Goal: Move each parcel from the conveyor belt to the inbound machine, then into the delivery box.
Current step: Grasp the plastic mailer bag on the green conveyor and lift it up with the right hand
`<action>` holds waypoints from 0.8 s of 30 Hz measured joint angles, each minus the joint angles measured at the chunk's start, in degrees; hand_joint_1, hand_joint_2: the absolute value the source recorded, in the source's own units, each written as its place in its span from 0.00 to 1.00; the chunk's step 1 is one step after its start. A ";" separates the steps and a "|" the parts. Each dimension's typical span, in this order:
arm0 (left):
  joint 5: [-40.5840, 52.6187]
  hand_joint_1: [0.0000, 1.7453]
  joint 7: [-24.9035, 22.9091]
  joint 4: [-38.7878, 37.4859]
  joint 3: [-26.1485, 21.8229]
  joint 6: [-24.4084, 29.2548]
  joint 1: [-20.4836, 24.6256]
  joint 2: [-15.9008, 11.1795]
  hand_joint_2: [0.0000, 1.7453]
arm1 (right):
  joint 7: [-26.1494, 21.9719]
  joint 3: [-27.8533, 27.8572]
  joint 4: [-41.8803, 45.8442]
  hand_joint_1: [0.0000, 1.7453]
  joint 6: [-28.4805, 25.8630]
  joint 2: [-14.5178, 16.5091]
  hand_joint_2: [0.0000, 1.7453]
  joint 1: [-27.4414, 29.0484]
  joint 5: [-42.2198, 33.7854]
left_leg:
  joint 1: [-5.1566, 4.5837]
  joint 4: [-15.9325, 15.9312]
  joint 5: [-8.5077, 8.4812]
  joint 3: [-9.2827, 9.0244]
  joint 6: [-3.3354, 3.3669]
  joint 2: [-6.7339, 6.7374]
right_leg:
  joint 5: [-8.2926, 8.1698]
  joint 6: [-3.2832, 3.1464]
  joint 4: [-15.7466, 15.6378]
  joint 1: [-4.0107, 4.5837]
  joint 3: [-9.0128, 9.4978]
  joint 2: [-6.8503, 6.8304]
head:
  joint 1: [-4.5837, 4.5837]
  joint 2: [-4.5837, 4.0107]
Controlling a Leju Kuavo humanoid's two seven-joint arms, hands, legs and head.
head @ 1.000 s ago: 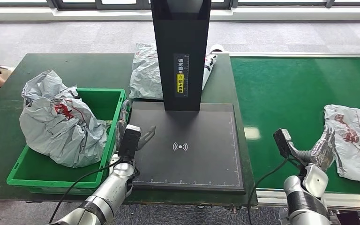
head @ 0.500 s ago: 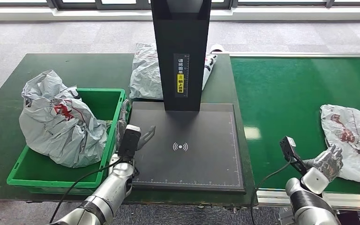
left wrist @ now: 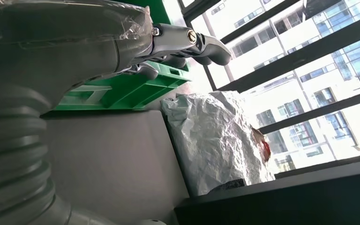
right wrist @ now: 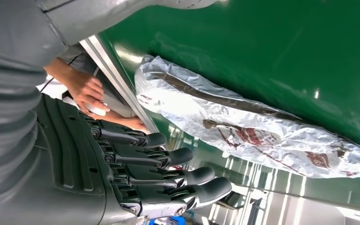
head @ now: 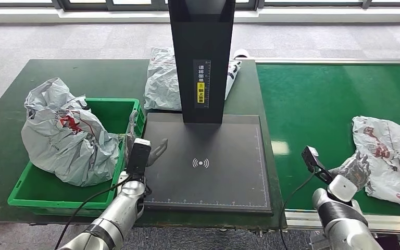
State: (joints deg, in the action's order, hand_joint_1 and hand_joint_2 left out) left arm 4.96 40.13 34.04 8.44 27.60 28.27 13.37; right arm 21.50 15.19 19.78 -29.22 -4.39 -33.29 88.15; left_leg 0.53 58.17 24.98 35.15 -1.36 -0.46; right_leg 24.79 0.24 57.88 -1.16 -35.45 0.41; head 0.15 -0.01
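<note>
At the far left a crumpled grey parcel (head: 67, 138) already sits in the green delivery box (head: 36, 192), so one delivery looks done. The left hand (head: 151, 151) hovers over the near-left corner of the inbound machine's black scanning plate (head: 213, 172), fingers spread and holding nothing; the box's rim lies just beside its fingers, and the left wrist view shows another grey parcel (left wrist: 215, 136) lying beyond the fingertips, behind the machine's black column (head: 201, 57). The plate itself carries no parcel. On the green conveyor belt (head: 312, 99) to the right, the right hand (head: 355, 171) is raised at the near edge, its dark fingers (right wrist: 168, 157) extended and slightly apart, gripping nothing. The next parcel (head: 388, 159), a flat grey bag with red print, lies on the belt just past those fingertips; whether they touch its edge I cannot tell. A person's hand (right wrist: 86, 89) shows beyond the belt's rail in the right wrist view. The step in hand appears to be the reach for this parcel. The next move likely calls for bringing the fingers onto the near edge, closing on the thin plastic without it slipping, then carrying it across to the plate.
</note>
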 joint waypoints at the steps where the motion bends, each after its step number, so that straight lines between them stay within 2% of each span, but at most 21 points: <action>1: 0.08 0.00 0.00 0.01 -0.04 0.18 0.00 -0.05 1.00 | 0.29 -0.34 -0.26 0.00 0.52 0.00 1.00 -0.44 0.00 | 0.00 0.00 0.00 0.00 0.00 0.00 | 0.00 0.00 0.00 0.00 0.00 0.00 | 0.01 0.01; 9: 0.13 0.00 0.00 0.11 -0.68 0.35 0.00 -0.28 1.00 | 0.79 -1.78 -1.46 0.00 1.69 0.00 1.00 -1.68 0.00 | 0.01 0.00 0.00 -0.01 0.00 0.02 | 0.00 0.00 0.00 0.02 -0.03 0.01 | 0.01 0.00; 24: 0.89 0.00 0.02 0.21 -1.29 0.84 0.06 -0.27 1.00 | -0.60 -1.88 -2.27 0.00 0.41 -0.43 1.00 -1.91 -0.11 | 0.01 0.00 0.00 -0.01 0.00 0.03 | 0.00 -0.01 0.00 0.03 -0.06 0.03 | 0.02 0.00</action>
State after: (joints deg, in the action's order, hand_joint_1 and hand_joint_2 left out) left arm 5.85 40.15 34.25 7.15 28.44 28.33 13.09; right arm 20.91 13.31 17.51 -28.81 -4.82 -35.20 88.03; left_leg 0.54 58.17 24.97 35.14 -1.36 -0.43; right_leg 24.79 0.23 57.88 -1.13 -35.51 0.44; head 0.17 -0.01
